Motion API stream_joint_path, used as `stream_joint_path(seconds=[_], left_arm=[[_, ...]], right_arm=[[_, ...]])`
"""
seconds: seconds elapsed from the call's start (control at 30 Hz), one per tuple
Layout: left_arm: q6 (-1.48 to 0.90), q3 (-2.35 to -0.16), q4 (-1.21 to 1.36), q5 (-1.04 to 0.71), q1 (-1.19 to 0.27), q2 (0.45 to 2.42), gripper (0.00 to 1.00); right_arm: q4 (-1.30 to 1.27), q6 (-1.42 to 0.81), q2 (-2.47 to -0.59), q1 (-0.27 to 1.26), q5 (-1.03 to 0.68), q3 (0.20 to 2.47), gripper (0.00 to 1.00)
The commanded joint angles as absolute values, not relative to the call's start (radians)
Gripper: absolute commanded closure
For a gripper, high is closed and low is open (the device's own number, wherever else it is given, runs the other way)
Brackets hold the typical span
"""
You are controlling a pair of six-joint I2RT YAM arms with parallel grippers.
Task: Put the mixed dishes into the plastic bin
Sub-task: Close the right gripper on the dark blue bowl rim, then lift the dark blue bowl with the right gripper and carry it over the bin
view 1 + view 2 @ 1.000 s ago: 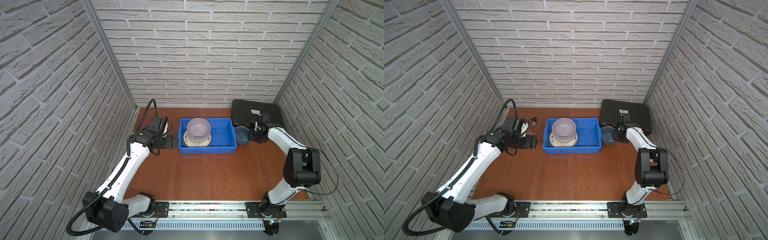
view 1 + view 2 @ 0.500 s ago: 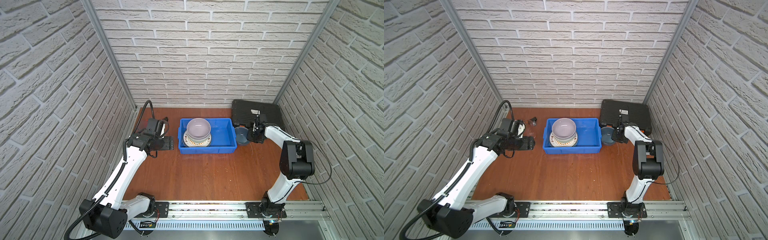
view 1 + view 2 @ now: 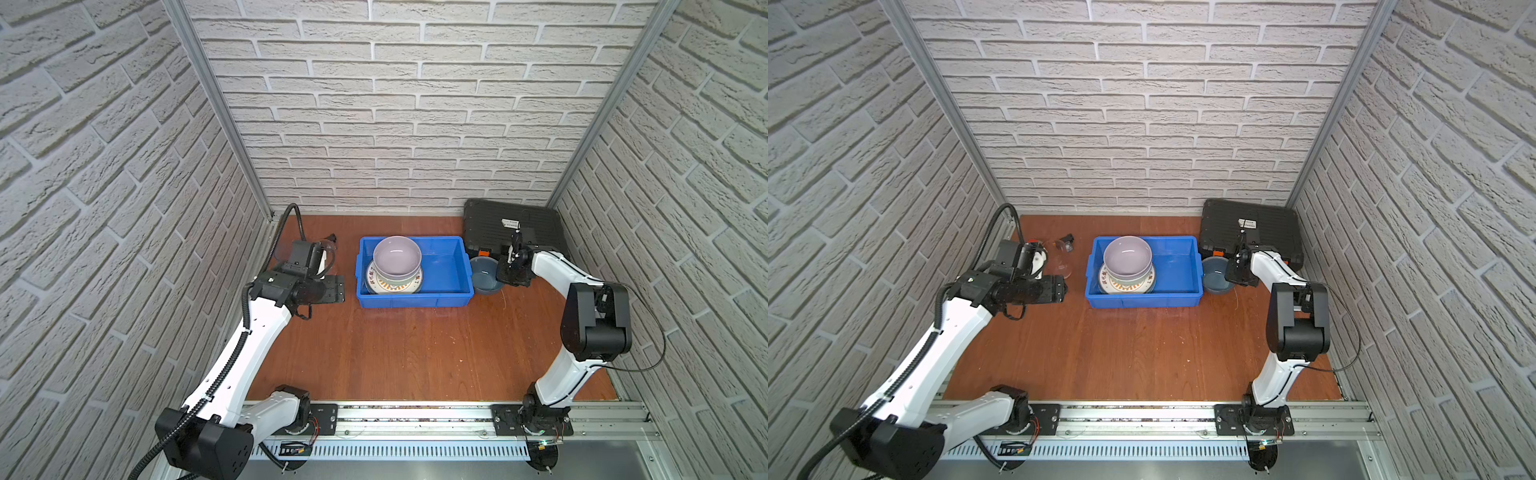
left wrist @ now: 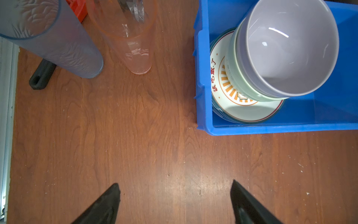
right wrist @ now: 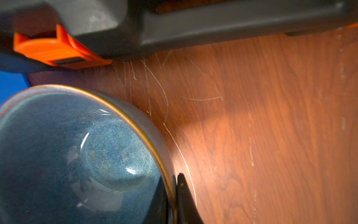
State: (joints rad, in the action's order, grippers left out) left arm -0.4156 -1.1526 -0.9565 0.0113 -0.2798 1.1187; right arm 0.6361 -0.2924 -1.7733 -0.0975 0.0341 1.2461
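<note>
Two bowls (image 3: pixel 397 255) nest on at least two stacked plates (image 4: pixel 242 110) in one blue bin (image 3: pixel 444 299), a third, dark bowl (image 3: pixel 484 276) sits on the table (image 3: pixel 415 353) just beside it, rim clamped by the right gripper (image 5: pixel 173 181), and the left gripper (image 4: pixel 175 186) gapes near two tumblers (image 4: pixel 64 48).

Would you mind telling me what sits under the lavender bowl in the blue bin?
The lavender bowl nests in a pale green bowl, which stands on the orange sunburst plate. A dark teal plate rim shows beneath that; anything lower in the blue bin is covered.
</note>
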Motion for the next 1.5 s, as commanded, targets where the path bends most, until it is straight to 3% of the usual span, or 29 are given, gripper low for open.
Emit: stream_joint_path(seconds=[0.0,0.53,0.93,1.23,1.47], left_arm=[[-0.413,-1.141,-0.945,0.021,-0.271,1.097,0.11],[-0.403,-1.156,-0.962,0.024,-0.251,1.090,0.11],[-0.393,-1.172,-0.966,0.029,-0.235,1.097,0.11],[-0.392,-1.169,-0.957,0.018,-0.229,1.100,0.09],[-0.391,-1.173,-0.965,0.018,-0.217,1.088,0.02]], right_arm=[[0.676,-0.265,-1.700,-0.109,0.064,1.255,0.94],[0.757,-0.264,-1.577,-0.171,0.095,1.294,0.94],[0.818,-0.291,-1.488,-0.167,-0.053,1.381,0.94],[0.866,-0.310,-1.453,-0.046,-0.093,1.484,0.95],[0.892,-0.331,-1.503,0.098,-0.095,1.628,0.94]])
